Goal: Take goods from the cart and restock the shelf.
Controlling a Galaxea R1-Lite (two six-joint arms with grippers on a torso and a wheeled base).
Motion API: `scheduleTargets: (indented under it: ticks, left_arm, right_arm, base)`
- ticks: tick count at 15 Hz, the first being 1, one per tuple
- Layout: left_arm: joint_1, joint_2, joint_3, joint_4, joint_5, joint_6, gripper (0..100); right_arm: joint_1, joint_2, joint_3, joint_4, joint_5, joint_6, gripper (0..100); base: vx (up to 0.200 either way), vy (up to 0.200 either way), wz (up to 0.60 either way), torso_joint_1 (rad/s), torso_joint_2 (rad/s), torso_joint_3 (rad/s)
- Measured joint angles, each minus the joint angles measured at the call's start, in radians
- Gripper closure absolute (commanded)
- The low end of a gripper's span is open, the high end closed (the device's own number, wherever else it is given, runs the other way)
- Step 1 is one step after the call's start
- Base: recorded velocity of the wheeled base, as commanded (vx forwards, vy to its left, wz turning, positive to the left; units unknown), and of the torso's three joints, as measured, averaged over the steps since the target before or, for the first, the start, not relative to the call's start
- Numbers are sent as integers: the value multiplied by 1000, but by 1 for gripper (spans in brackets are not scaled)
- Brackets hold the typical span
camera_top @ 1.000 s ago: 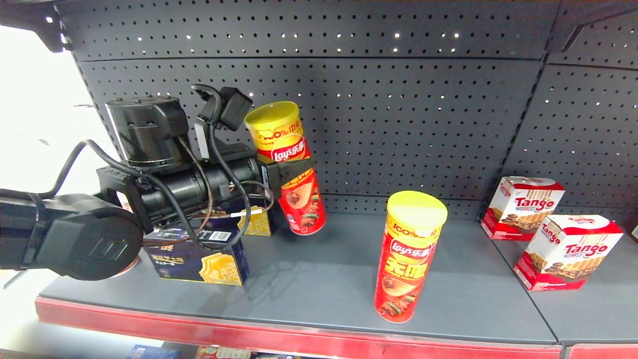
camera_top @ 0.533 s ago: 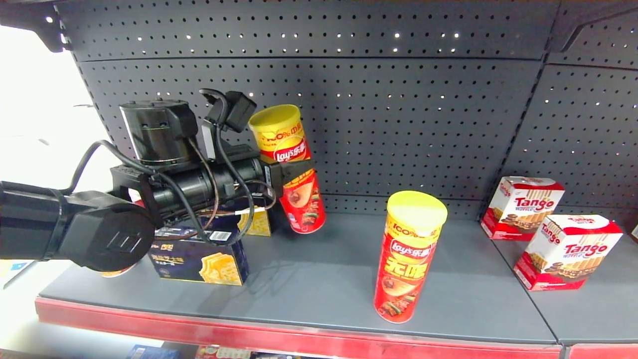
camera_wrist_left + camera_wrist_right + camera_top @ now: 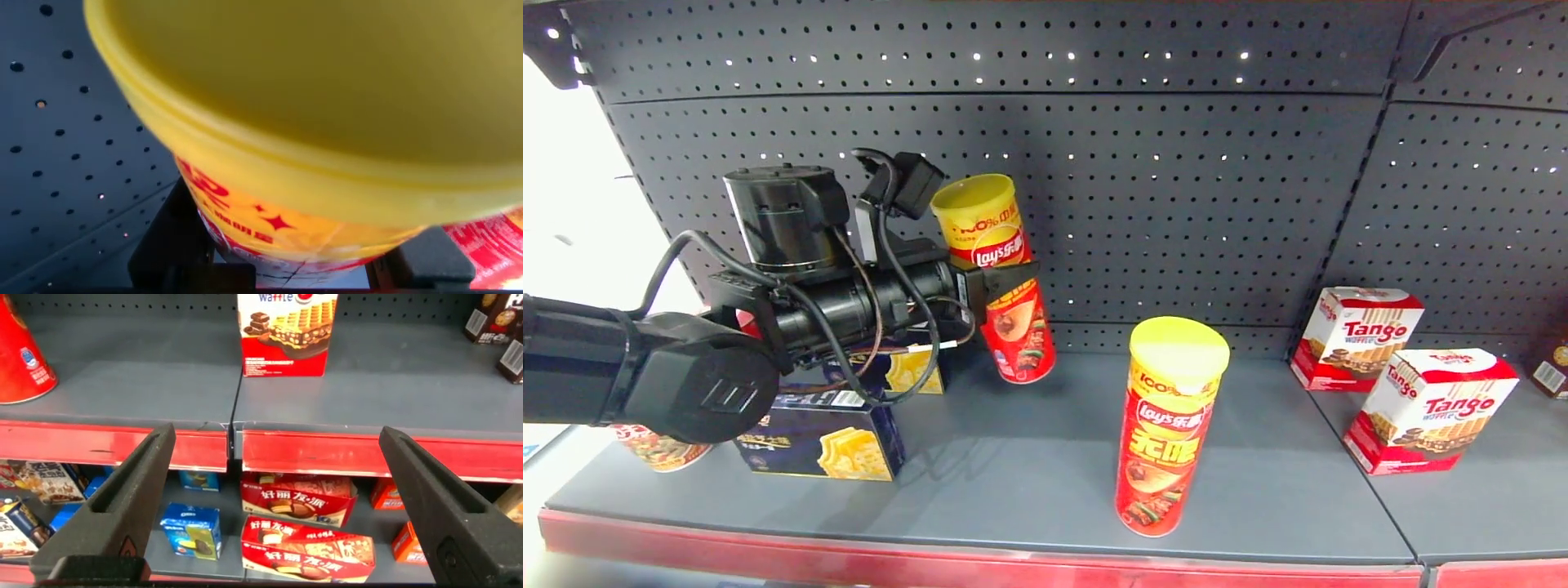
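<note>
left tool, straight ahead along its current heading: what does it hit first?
Probably the Tango boxes. The left tool, shut on the held chip can, points along the shelf, seemingly behind and above the standing chip can. Depth is unclear.

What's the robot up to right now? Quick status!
Left gripper shut on tilted chip can, at back of shelf. Right gripper open, low by shelf edge. Second can standing nearby, apart.
</note>
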Motion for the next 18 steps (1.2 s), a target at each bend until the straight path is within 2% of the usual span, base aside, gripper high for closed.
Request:
scheduleTargets:
  ticks: [3, 18]
  left_arm:
    - [0, 0, 5, 0, 0, 0, 100]
    - [23, 7, 19, 11, 7, 7, 100]
  right_arm:
    - [1, 0, 0, 0, 0, 1, 0]
    - [0, 0, 0, -1, 0, 1, 0]
  base:
    - [0, 0, -600, 1, 1, 5]
    - [0, 0, 0, 0, 0, 0]
